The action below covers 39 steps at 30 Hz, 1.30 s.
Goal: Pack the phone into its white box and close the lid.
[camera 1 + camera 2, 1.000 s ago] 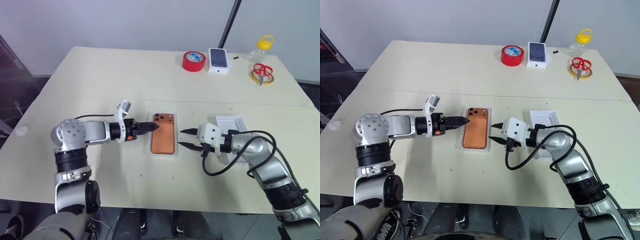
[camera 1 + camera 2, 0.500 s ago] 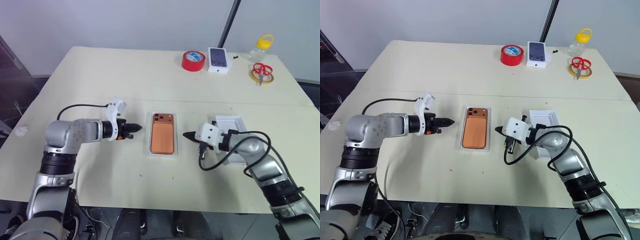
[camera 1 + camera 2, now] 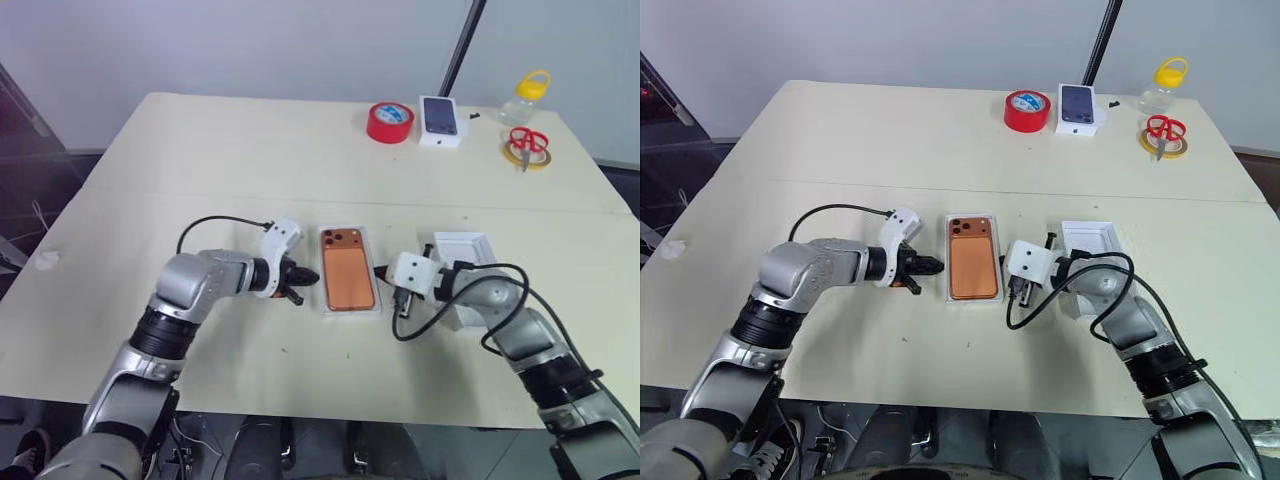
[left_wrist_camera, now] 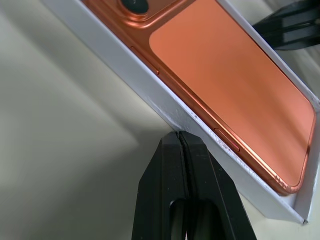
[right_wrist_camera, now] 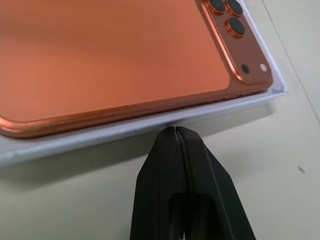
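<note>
Both wrist views show closed tips against the white box (image 4: 165, 107).

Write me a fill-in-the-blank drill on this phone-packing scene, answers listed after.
1. The phone lies in the white box with its ____ side up.
2. Both the left gripper and the right gripper have their fingers ____.
3. The lid lies open on the table beside the robot's ____ arm.
4. The roll of tape at the far edge is ____.

Answers: back; shut; right; red

The phone (image 3: 349, 280) lies in the white box (image 3: 327, 285) mid-worktop (image 3: 220, 150), between both hands. The left hand (image 3: 306, 279) is at its left wall, the right hand (image 3: 380, 270) at its right; the lid (image 3: 463, 246) lies further right.
</note>
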Tool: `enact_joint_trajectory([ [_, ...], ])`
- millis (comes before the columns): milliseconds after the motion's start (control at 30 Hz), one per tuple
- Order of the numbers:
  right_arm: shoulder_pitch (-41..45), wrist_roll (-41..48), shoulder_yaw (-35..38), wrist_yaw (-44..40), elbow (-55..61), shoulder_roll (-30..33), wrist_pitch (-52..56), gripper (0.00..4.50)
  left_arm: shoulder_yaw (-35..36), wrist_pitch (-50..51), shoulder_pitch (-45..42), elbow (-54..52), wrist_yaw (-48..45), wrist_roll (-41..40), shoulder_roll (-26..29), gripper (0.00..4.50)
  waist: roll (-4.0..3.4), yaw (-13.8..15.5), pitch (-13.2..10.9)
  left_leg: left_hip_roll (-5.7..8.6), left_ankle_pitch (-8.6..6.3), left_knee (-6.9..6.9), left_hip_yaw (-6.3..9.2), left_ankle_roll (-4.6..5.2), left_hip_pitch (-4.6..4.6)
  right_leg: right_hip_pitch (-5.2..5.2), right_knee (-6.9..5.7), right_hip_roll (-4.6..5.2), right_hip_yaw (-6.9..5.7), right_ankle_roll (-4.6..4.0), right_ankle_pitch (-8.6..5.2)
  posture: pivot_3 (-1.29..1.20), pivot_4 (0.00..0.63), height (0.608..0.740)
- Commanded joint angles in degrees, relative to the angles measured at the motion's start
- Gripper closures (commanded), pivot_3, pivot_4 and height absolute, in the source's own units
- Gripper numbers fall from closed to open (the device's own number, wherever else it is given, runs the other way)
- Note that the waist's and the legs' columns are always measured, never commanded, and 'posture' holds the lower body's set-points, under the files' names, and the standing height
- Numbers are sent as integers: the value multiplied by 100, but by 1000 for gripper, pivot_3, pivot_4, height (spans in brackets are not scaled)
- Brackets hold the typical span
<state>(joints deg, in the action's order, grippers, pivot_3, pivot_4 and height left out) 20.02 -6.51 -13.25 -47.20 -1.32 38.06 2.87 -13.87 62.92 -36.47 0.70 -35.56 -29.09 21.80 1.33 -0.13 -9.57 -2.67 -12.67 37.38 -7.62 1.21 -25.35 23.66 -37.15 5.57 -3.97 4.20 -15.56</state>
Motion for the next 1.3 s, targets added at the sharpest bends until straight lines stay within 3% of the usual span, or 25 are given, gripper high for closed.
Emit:
enact_joint_trajectory([
  [33,-240,191,337,-147,463,284,-20,4500,-342,-231,-136,189,-175,120,-391,4451,0,56,0,0,0,1,0,1,0,0,0,0,0,1,0,0,150,733],
  [433,-1076,238,1047,-152,830,936,20,4500,-645,-766,-387,940,-528,641,-1181,4451,-2,92,0,3,-18,28,0,31,-1,-18,11,-1,-5,3,-1,0,150,733],
  [733,-1134,382,1294,-383,561,1363,-97,4500,-446,-1178,-637,1450,-664,1006,-956,4451,-2,81,1,2,-20,33,1,34,-1,-20,11,-2,-7,5,-1,0,150,733],
  [933,-792,168,1276,-89,64,1312,-444,4500,-298,-1171,-481,1166,-669,986,-691,4451,-3,24,0,-3,-20,33,0,34,1,-17,6,-7,-10,5,-1,0,150,733],
  [1000,-699,573,1407,-274,21,1244,-79,4500,-68,-1180,-414,962,-695,820,-619,4451,-5,2,-1,-5,-19,32,0,33,1,-16,3,-8,-10,6,0,0,150,733],
  [1100,-678,714,1542,-295,30,1306,85,3628,325,-1287,-317,580,-1031,474,-388,3580,-7,-38,-3,-10,-12,31,1,21,-1,-14,1,-10,-9,22,8,0,150,733],
  [1300,-756,937,1820,-95,134,1166,393,521,672,-2412,-183,484,-1582,622,333,523,-9,-45,-4,-8,-13,31,1,21,-1,-16,2,-8,-9,14,4,0,150,733],
])
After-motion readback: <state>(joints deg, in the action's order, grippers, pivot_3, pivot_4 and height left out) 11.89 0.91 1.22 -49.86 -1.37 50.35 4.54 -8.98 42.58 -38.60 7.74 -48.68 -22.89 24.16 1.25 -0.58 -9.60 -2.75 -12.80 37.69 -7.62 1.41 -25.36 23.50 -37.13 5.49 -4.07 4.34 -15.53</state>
